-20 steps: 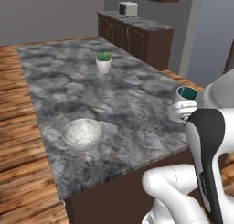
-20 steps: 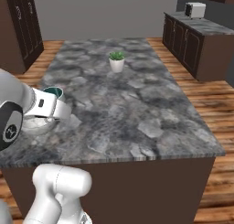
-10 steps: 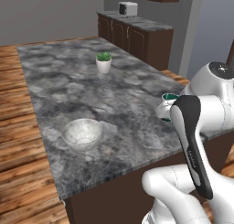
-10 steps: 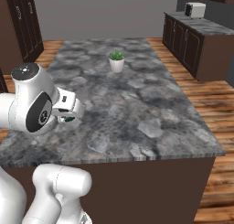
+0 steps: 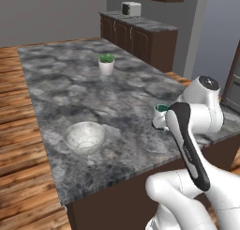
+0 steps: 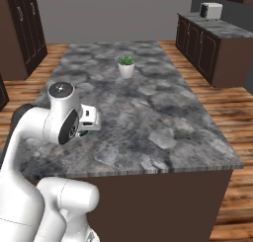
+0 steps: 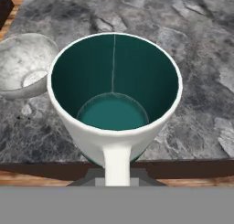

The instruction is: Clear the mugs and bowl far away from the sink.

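My gripper (image 5: pixel 158 118) is shut on the handle (image 7: pixel 116 163) of a white mug (image 7: pixel 114 93) with a dark teal inside. The mug stays upright, low over the dark marbled counter (image 5: pixel 70 83) near its front edge. I cannot tell whether its base touches the stone. In the right base view a sliver of teal (image 6: pixel 84 134) peeks out under the hand. The pale marbled bowl (image 5: pixel 84 137) sits upright near the counter's front left corner, well apart from the mug, and shows at the upper left in the hand view (image 7: pixel 23 65). The sink is out of view.
A white pot with a green plant (image 5: pixel 106 64) stands mid-counter toward the far end. Dark cabinets with a white appliance (image 5: pixel 131 9) line the back wall. Wooden floor surrounds the island. My own arm (image 5: pixel 187 144) rises by the counter's front edge.
The arm has lowered the held mug over the stone. Bowl and plant have not moved.
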You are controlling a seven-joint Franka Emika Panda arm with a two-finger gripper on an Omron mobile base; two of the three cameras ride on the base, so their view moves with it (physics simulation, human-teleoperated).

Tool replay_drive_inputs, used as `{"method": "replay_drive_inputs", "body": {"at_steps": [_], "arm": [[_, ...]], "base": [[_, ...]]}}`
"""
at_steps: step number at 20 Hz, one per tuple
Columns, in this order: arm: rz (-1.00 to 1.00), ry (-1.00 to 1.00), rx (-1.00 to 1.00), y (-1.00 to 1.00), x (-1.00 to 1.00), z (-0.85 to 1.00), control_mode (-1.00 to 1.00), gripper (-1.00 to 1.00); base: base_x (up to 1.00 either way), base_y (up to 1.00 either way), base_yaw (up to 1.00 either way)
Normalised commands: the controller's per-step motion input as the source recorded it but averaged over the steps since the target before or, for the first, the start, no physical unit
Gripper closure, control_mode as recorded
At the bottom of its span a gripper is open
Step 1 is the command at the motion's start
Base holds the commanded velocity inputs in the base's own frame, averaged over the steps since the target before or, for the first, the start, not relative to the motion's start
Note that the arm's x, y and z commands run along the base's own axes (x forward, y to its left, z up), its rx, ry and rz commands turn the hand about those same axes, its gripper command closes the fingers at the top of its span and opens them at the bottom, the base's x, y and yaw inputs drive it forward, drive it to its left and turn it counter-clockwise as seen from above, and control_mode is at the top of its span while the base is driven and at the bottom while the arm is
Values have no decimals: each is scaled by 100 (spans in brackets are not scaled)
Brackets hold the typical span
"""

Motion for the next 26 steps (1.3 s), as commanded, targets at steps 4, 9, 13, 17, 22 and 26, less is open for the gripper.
{"method": "replay_drive_inputs", "body": {"at_steps": [4, 9, 13, 17, 22, 26], "arm": [[8, 19, 0, 0, 74, -51, -100, 100], [11, 1, -1, 0, 64, -50, -100, 100], [14, 0, 0, 0, 56, -57, -100, 100], [15, 0, 0, 0, 56, -60, -100, 100], [15, -1, 0, 0, 48, -60, -100, 100], [15, -4, -2, 2, 42, -58, -100, 100]], "base": [[0, 0, 0], [0, 0, 0], [0, 0, 0], [0, 0, 0], [0, 0, 0], [0, 0, 0]]}}
